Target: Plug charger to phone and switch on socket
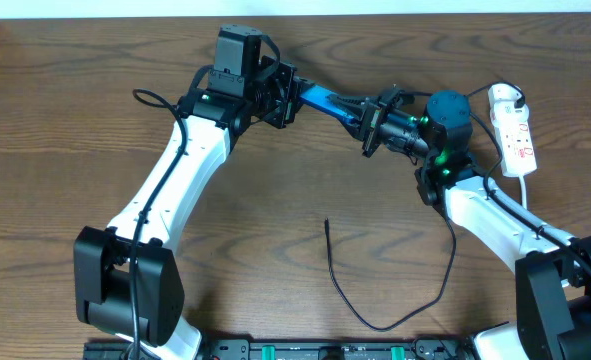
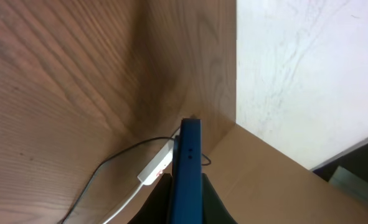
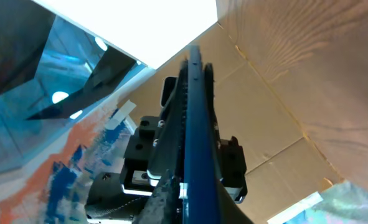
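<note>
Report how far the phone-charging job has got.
Done: nothing finished yet. In hand: the phone is held edge-on between the arms, clamped in the left claw, its other end between the fingers of the right claw; whether that one grips is unclear. Left: the charger lies loose on the table, tip unplugged, and the socket sits untouched at the right.

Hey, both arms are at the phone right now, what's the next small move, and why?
Probably back the right pincer off the phone. The left pincer is clamped on its other end, while the plug tip of the charger lies loose on the table, so a free arm is needed.
</note>
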Motion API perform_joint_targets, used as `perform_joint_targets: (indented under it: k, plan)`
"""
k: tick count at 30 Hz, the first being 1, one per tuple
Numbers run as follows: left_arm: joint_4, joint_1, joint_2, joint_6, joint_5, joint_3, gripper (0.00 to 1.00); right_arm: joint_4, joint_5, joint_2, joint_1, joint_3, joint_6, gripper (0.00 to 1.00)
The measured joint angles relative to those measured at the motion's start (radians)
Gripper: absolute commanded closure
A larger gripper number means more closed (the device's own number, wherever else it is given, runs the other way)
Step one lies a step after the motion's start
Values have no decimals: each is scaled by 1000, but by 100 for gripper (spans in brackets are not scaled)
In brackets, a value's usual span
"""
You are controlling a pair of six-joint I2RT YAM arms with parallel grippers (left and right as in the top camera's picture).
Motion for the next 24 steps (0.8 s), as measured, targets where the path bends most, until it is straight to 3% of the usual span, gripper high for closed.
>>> perform_joint_targets:
  k: [3, 6, 7, 10, 18, 24]
  plan:
    - [-12, 0, 0, -13, -2, 0, 93, 11, 2, 0, 0, 0, -21, 63]
    - [-18, 0, 0, -16, -2, 0, 93, 18, 5, 0, 0, 1, -34, 36]
    - [-18, 0, 0, -16, -2, 0, 92, 16, 3, 0, 0, 1, -34, 18]
    - [-18, 0, 0, -16, -2, 0, 93, 18, 5, 0, 0, 1, -46, 3]
    - [-21, 55, 0, -11, 10, 0, 93, 19, 3, 0, -2, 2, -75, 1]
    - [-22, 172, 0, 87, 128, 0, 93, 19, -52, 0, -34, 2, -183, 1]
